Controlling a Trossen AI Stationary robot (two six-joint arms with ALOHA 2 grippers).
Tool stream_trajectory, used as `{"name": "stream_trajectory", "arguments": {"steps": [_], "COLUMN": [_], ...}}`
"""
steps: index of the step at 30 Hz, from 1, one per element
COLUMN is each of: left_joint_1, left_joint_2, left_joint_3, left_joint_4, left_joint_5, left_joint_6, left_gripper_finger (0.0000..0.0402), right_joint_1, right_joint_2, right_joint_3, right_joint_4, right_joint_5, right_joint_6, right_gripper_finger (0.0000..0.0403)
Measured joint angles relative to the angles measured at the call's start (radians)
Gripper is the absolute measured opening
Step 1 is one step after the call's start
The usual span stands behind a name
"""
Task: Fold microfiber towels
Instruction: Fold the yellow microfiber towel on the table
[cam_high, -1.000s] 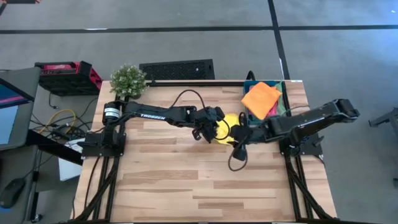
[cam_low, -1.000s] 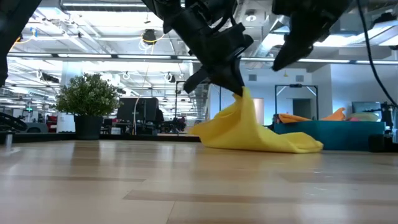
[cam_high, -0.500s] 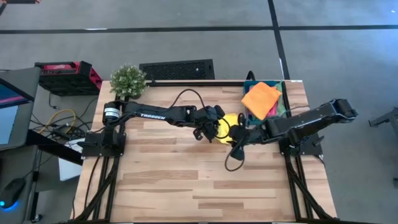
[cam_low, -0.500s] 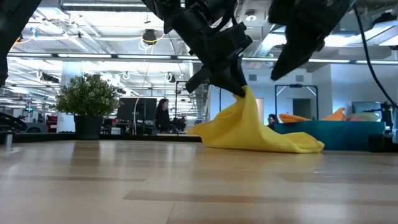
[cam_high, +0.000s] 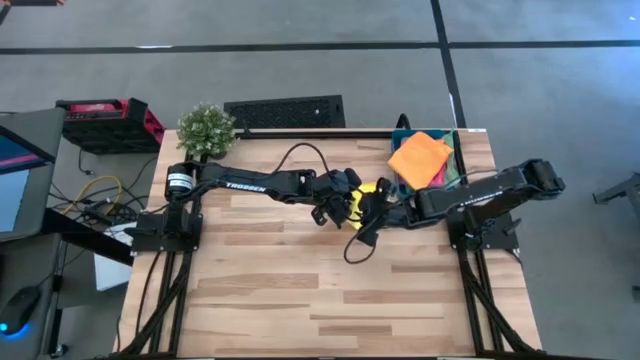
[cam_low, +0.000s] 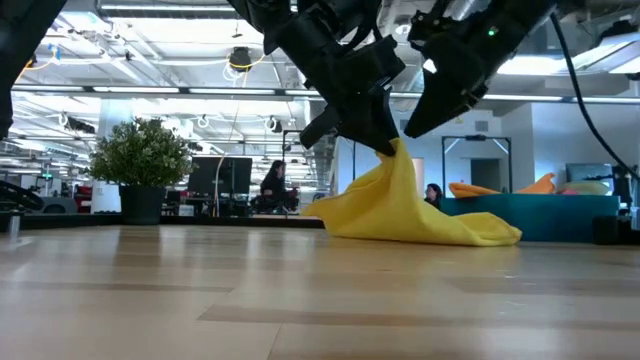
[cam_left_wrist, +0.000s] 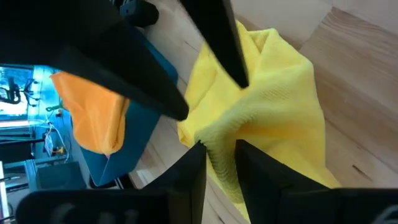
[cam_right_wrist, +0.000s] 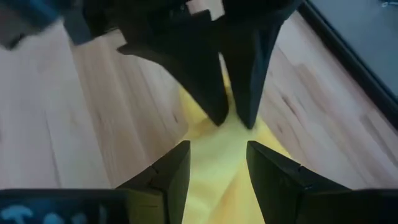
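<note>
High view puts both arms meeting over the far-right part of the desk (cam_high: 300, 290), just short of the teal bin (cam_high: 452, 172) that sits in the far right corner. The yellow towel (cam_low: 410, 212) is bunched up there on the wood, close to the bin, with one part pulled up into a peak.

Low view shows that peak pretty clearly: the left gripper (cam_low: 382, 141) comes down from above and its fingers are pinched together on the top of the yellow cloth, lifting it into a little tent while the rest of the towel trails along the desk toward the bin. Left wrist view backs that up, the two dark fingers (cam_left_wrist: 189, 180) clamp a ridge of yellow fabric right between them.

The right gripper (cam_low: 418, 122) hangs just beside the left one, right over the same peak. In the right wrist view its fingers (cam_right_wrist: 171, 177) are spread apart with yellow towel showing in the gap below, and nothing is caught between them.

The orange towel (cam_high: 420, 158) lies on top of the bin, draped over its rim, with a bit of pink cloth (cam_high: 440, 178) peeking out underneath. A small potted plant (cam_high: 206, 128) stands at the far left corner of the desk, well away from the action.
</note>
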Motion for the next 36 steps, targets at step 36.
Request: {"name": "stream_trajectory", "arguments": {"steps": [36], "left_joint_1": [-0.011], "left_joint_2": [-0.094], "left_joint_3": [0.000], "left_joint_4": [-0.253], "left_joint_5": [-0.181], "left_joint_6": [-0.334], "left_gripper_finger": [0.0080], "right_joint_1": [0.006], "right_joint_2": [0.135], "right_joint_3": [-0.002], "right_joint_4": [-0.071], "right_joint_5": [-0.030], "right_joint_6": [-0.207], "right_gripper_finger": [0.0182]}}
